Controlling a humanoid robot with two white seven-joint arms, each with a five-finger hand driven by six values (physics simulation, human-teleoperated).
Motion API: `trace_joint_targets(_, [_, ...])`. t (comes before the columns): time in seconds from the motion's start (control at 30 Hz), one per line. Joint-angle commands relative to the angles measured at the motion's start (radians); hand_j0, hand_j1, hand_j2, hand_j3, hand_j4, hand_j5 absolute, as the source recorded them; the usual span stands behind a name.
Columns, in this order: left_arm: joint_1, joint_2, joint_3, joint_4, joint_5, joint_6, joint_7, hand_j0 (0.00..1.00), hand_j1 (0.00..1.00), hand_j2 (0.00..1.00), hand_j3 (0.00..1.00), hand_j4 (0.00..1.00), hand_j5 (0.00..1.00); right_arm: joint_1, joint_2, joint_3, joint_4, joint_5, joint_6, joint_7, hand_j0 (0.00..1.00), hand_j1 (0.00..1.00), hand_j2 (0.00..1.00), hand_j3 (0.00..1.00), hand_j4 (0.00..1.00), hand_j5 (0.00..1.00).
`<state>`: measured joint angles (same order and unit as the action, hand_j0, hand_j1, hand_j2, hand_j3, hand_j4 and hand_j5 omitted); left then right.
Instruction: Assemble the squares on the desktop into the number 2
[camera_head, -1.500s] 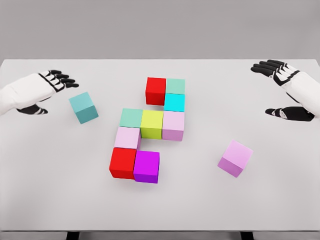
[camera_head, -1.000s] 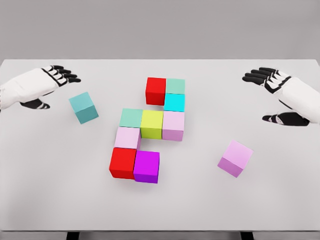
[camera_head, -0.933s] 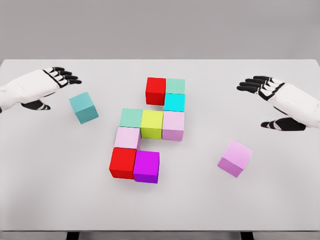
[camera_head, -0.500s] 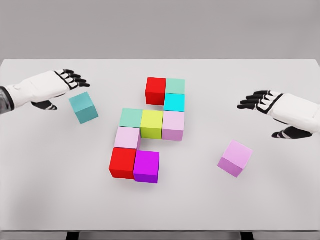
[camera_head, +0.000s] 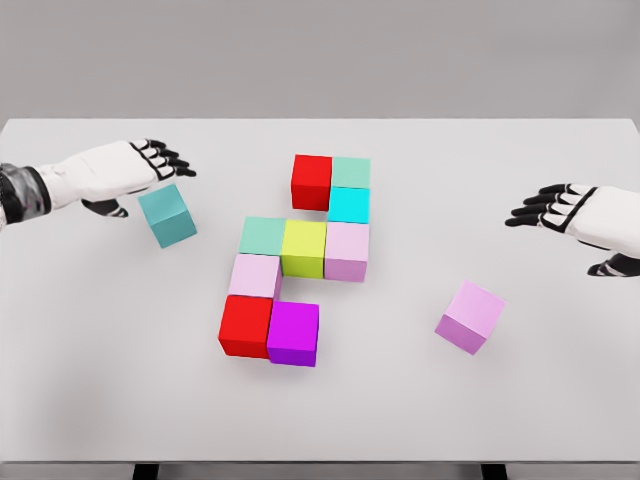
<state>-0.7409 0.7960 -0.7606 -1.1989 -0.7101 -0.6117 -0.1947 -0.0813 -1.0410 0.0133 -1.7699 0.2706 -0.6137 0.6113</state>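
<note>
Coloured cubes form a partial figure at the table's middle: a red cube (camera_head: 311, 181) and a mint cube (camera_head: 351, 171) on top, cyan (camera_head: 348, 205) below, then a mint (camera_head: 262, 236), yellow-green (camera_head: 303, 248) and pink (camera_head: 347, 250) row, a pale pink cube (camera_head: 255, 276), and red (camera_head: 245, 325) with magenta (camera_head: 293, 333) at the bottom. A loose teal cube (camera_head: 167, 215) lies at the left; my left hand (camera_head: 150, 170) hovers open just above and behind it. A loose pink cube (camera_head: 470, 316) lies at the right, with my open right hand (camera_head: 570, 215) up and to its right.
The white table (camera_head: 90, 380) spans the view, its front edge near the bottom of the picture. Both forearms come in from the side edges.
My left hand has moved right, reaching over the teal cube. My right hand dropped lower and drew back toward the right edge. No cube has moved.
</note>
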Motion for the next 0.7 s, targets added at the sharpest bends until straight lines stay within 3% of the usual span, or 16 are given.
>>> trace_joint_targets(0.0, [-0.002, -0.012, -0.013, 0.022, -0.003, 0.001, 0.0, 1.0, 1.0, 1.0, 1.0, 1.0, 1.0, 0.0, -0.008, 0.004, 0.0, -0.004, 0.003, 0.0, 0.99, 0.99, 0.99, 0.99, 0.99, 0.99])
trace_joint_targets(0.2, [-0.002, -0.012, -0.039, 0.019, -0.003, 0.001, 0.001, 1.0, 1.0, 1.0, 1.0, 1.0, 1.0, 0.003, -0.011, 0.002, 0.0, 0.001, 0.003, 0.0, 0.99, 0.99, 0.99, 0.99, 0.99, 0.99])
trace_joint_targets(0.43, [-0.049, -0.011, -0.069, 0.013, -0.045, 0.001, 0.0, 1.0, 1.0, 1.0, 1.0, 1.0, 1.0, 0.0, -0.01, 0.008, 0.0, 0.002, 0.003, 0.0, 0.99, 0.99, 0.99, 0.99, 0.99, 0.99])
trace_joint_targets(0.57, [-0.071, 0.032, -0.088, 0.009, -0.043, 0.001, 0.001, 1.0, 1.0, 1.0, 1.0, 1.0, 1.0, -0.005, -0.034, 0.014, 0.0, -0.002, 0.003, 0.0, 0.99, 0.99, 0.99, 0.99, 0.99, 0.99])
trace_joint_targets(0.67, [-0.087, 0.043, -0.132, 0.007, -0.034, 0.001, 0.001, 1.0, 1.0, 1.0, 1.0, 1.0, 1.0, -0.064, -0.051, 0.12, 0.0, -0.002, 0.003, 0.0, 0.99, 0.99, 0.99, 0.99, 0.99, 0.99])
